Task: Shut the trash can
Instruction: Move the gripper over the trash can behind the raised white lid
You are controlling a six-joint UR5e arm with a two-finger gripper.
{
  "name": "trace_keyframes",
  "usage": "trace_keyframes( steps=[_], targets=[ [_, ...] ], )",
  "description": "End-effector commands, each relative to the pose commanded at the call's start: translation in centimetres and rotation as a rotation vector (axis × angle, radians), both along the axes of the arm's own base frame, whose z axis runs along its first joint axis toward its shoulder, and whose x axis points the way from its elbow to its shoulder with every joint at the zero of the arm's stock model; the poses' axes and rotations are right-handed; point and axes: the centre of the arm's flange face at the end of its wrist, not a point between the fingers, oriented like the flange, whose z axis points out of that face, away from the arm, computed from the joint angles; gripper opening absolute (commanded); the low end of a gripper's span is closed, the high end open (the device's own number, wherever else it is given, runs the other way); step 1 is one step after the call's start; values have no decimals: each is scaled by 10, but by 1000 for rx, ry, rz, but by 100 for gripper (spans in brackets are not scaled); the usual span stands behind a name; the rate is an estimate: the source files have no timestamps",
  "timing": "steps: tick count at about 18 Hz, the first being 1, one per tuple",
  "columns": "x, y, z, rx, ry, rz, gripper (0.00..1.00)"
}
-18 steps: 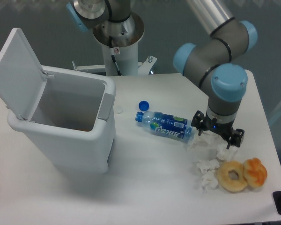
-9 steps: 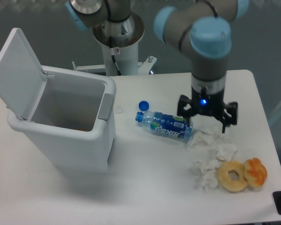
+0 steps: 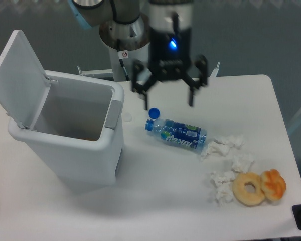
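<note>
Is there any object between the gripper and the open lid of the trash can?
Nothing visible. The gripper hangs above the table, right of the trash can; the raised lid is on the can's far left side.

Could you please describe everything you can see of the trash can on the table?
The trash can is a large white plastic rectangular bin with rounded corners, standing upright on the left of the table. Its flat hinged lid stands open, tilted up and back at the left rim. A grey latch tab sits on the right rim. The visible inside looks empty. Nothing but the table touches it.
</note>
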Motion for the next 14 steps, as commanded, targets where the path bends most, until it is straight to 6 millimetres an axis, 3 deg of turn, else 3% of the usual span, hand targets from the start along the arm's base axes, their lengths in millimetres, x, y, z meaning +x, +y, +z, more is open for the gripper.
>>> trace_keyframes(
  steps=[7,14],
  targets=[
    [68,18,18,61,-56,-44,100],
    [114,8,45,148,-110,-79,100]
  ],
)
